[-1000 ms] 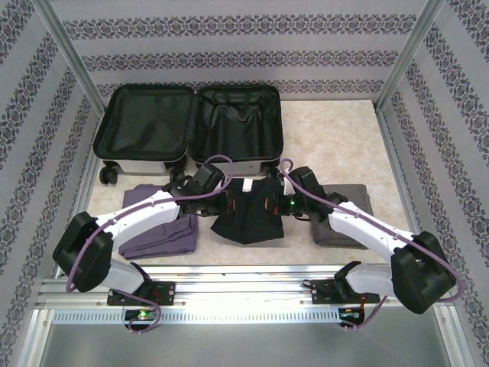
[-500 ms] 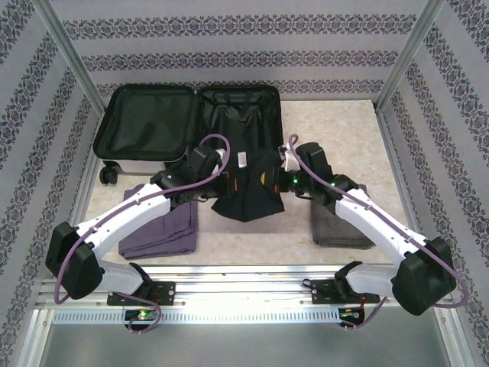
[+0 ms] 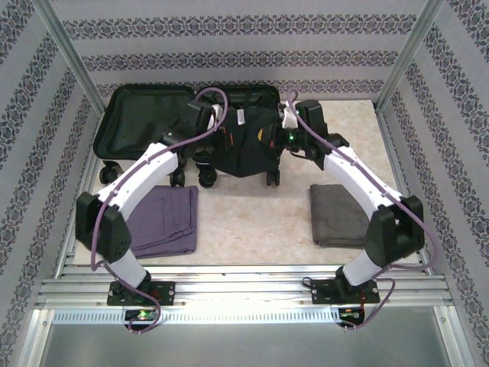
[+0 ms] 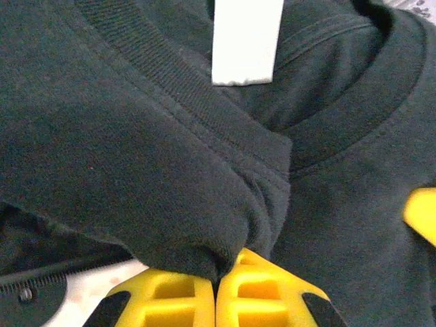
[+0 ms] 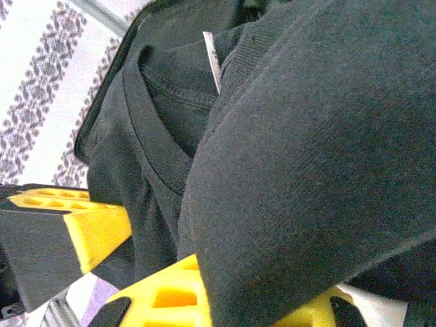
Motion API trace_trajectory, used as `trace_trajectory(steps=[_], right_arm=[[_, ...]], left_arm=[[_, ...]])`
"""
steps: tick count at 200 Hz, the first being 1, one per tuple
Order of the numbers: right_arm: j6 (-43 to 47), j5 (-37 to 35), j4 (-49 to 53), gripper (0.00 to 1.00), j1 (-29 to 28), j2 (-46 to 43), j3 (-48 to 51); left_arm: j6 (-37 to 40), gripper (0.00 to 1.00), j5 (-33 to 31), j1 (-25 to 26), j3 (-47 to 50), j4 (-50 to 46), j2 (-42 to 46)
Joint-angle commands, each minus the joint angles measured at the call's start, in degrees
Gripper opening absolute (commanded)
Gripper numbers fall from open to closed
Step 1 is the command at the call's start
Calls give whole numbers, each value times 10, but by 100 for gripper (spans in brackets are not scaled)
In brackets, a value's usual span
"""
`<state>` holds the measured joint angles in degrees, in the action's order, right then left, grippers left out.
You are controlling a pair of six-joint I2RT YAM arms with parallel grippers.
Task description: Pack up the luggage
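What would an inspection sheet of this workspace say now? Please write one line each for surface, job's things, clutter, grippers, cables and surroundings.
Surface: marbled beige table top, bare between the two folded piles.
Job's things: white luggage open at the far side; black shirt held up at its shoulders; folded purple cloth near left; folded grey cloth near right.
Clutter: nothing seen.
Grippers: left gripper and right gripper both shut on the black shirt.
Cables: purple cables run along both arms and loop above the wrists.
Surroundings: patterned walls; aluminium frame.
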<state>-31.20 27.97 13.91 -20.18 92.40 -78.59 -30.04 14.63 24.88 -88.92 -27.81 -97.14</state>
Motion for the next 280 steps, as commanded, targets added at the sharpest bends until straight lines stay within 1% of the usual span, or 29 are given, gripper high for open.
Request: trace_trajectory(steps=[1, 44, 74, 98, 114, 131, 134, 138, 142, 149, 155, 161, 166, 171, 184, 194, 207, 221, 236, 260, 280], right_arm=[[9, 15, -20, 0, 14, 54, -79], [1, 19, -19, 0, 32, 190, -192], [7, 17, -17, 0, 37, 273, -258], [13, 8, 9, 0, 39, 330, -317], [18, 6, 31, 0, 40, 362, -355], [21, 1, 51, 0, 40, 389, -390], [22, 0, 55, 1, 40, 393, -397], [23, -3, 62, 7, 40, 399, -406], [24, -5, 68, 14, 41, 405, -416], [28, -10, 81, 29, 43, 416, -434], [32, -16, 93, 40, 44, 425, -451], [36, -19, 106, 48, 46, 434, -471], [38, -22, 117, 53, 48, 441, -488], [40, -22, 129, 57, 51, 449, -505], [49, -24, 161, 64, 57, 465, -551], [59, -30, 179, 67, 61, 467, -573], [67, -35, 185, 69, 68, 457, -575], [73, -40, 183, 70, 74, 435, -560], [81, -40, 177, 71, 76, 408, -532], [88, -34, 160, 71, 75, 370, -479], [90, -19, 151, 70, 69, 354, -454]], left_arm=[[42, 0, 48, -33, -71, 18, -53], [38, 0, 98, -81, -147, 63, -150], [28, 0, 119, -105, -157, 125, -204], [16, 0, 133, -120, -174, 156, -250], [2, 0, 152, -128, -194, 164, -279], [-2, 0, 157, -132, -210, 165, -297], [-2, 4, 155, -132, -212, 164, -298], [-2, 11, 152, -134, -215, 164, -301], [-1, 21, 148, -135, -217, 163, -302], [0, 39, 142, -137, -223, 160, -304], [3, 52, 135, -139, -228, 155, -305], [4, 61, 128, -142, -236, 148, -305], [6, 66, 122, -145, -242, 140, -305], [8, 68, 118, -148, -249, 133, -304], [14, 72, 108, -156, -268, 110, -300], [22, 74, 94, -162, -282, 88, -295], [35, 75, 75, -165, -292, 62, -284], [47, 75, 62, -165, -288, 46, -266], [48, 76, 58, -165, -264, 49, -243], [36, 79, 68, -165, -211, 76, -204], [24, 80, 76, -164, -170, 89, -172]])
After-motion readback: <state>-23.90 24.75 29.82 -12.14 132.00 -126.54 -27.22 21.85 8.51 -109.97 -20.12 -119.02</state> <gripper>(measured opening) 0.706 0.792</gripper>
